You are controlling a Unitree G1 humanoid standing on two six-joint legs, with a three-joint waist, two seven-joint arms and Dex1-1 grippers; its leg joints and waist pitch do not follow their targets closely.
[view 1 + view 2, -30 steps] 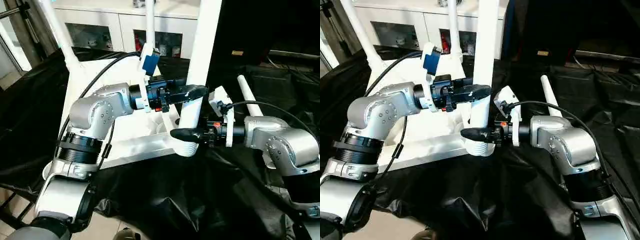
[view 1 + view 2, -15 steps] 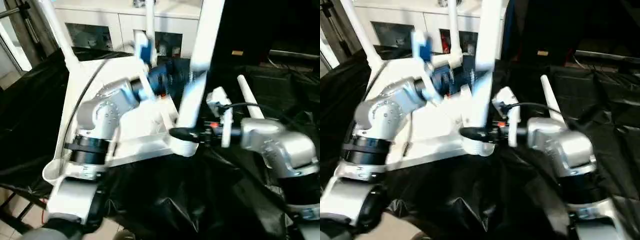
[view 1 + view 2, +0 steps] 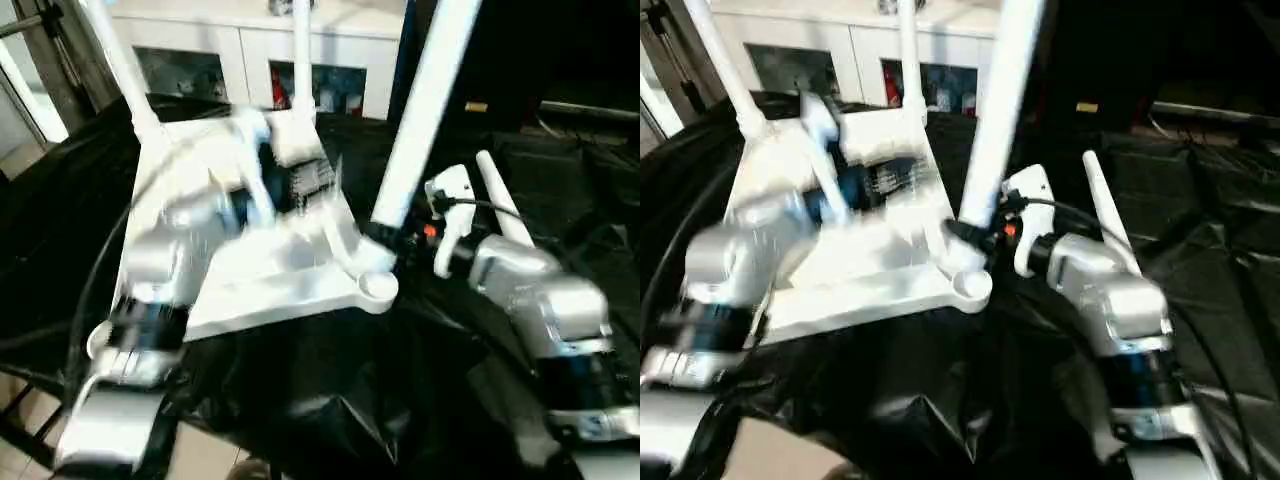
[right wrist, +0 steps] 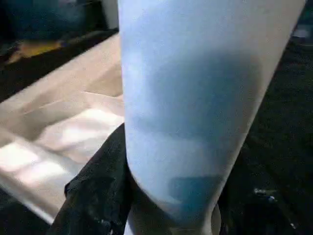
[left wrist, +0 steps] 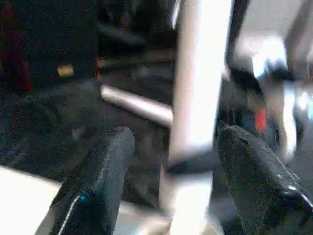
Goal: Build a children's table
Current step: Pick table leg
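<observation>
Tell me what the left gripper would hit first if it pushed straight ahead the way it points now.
Most likely the upright white plastic tube leg: in the left wrist view it stands straight ahead of the left gripper, seen between its spread black fingers. How far off it stands is unclear.

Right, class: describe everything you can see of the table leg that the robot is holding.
The table leg is a long, smooth white tube of plastic look. It leans, its top tilted to the robot's right, over the near corner socket of the upturned tabletop. The right gripper clasps its lower end; the left gripper's fingers stand apart, clear of the leg, to its left.
</observation>
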